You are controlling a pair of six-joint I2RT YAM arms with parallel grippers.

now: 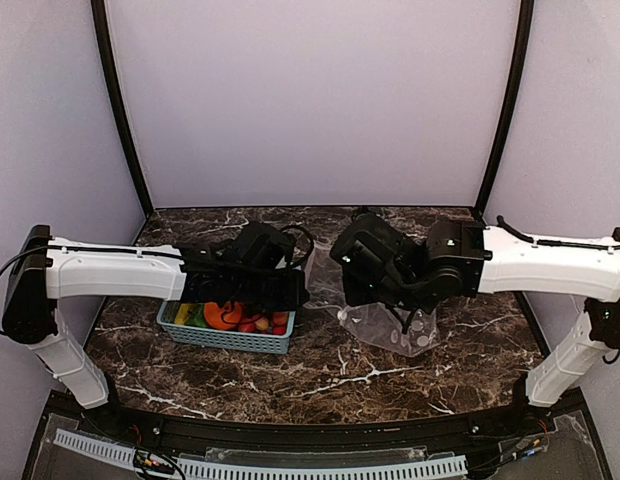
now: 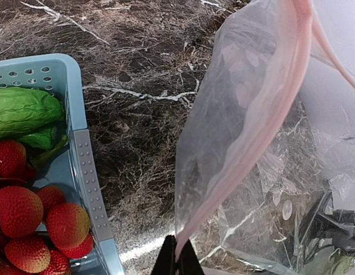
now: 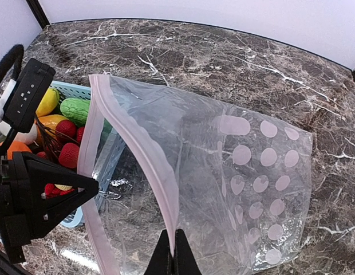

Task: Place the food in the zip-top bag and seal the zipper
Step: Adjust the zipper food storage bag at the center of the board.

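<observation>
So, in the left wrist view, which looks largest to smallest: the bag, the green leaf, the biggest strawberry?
1. bag, by far the largest.
2. green leaf, partly cut by the picture edge.
3. strawberry, a little smaller than the leaf's visible part.

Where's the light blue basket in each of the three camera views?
Top external: basket sits left of centre.
Left wrist: left edge, strawberries inside.
Right wrist: left side, partly behind the zip-top bag.
Shared landmark: the zip-top bag, right of the basket everywhere.
</observation>
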